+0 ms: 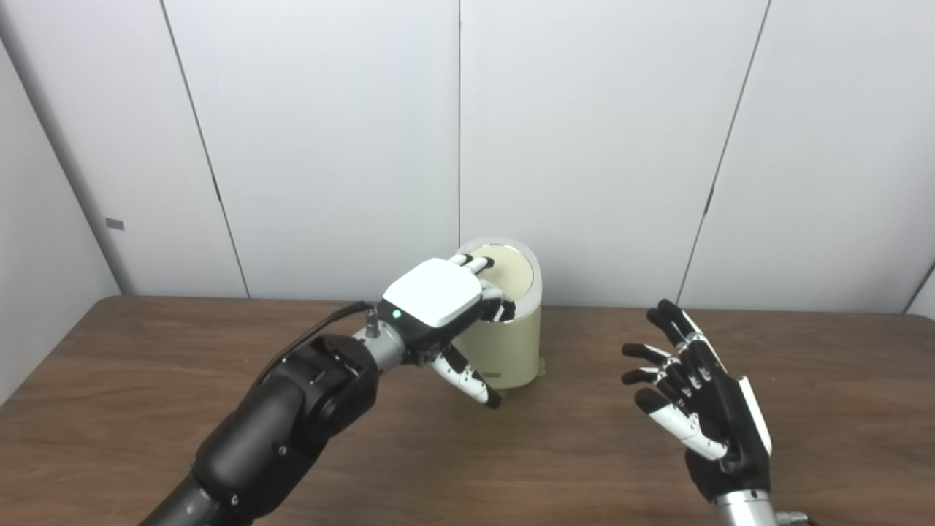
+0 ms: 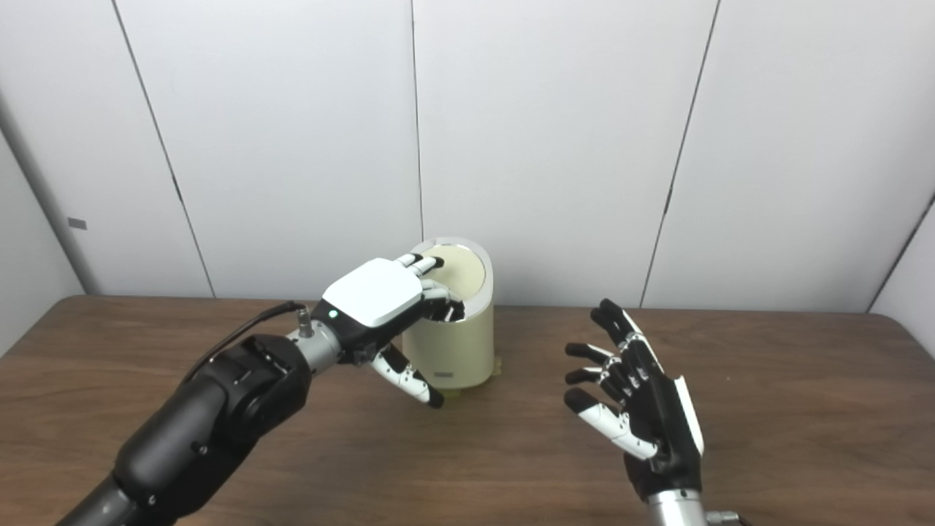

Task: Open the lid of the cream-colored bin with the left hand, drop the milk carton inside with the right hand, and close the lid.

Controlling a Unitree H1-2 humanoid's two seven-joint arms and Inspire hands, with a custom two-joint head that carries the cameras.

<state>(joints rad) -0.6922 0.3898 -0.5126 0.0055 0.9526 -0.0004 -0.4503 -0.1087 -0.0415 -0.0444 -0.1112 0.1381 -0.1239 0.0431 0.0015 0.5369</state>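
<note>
The cream-colored bin (image 1: 511, 343) stands at the middle back of the table. Its round lid (image 1: 508, 272) is shut. My left hand (image 1: 438, 296) is at the bin's top left; its fingers (image 1: 475, 263) curl over the lid's near rim, and its thumb (image 1: 467, 380) hangs down in front of the bin wall. My right hand (image 2: 643, 402) hovers to the right of the bin above the table, palm turned left, fingers spread, holding nothing. No milk carton is in view.
The brown wooden table (image 1: 555, 453) runs across the whole view, with its far edge against white wall panels (image 1: 584, 131). A black cable (image 1: 314, 329) runs along my left forearm.
</note>
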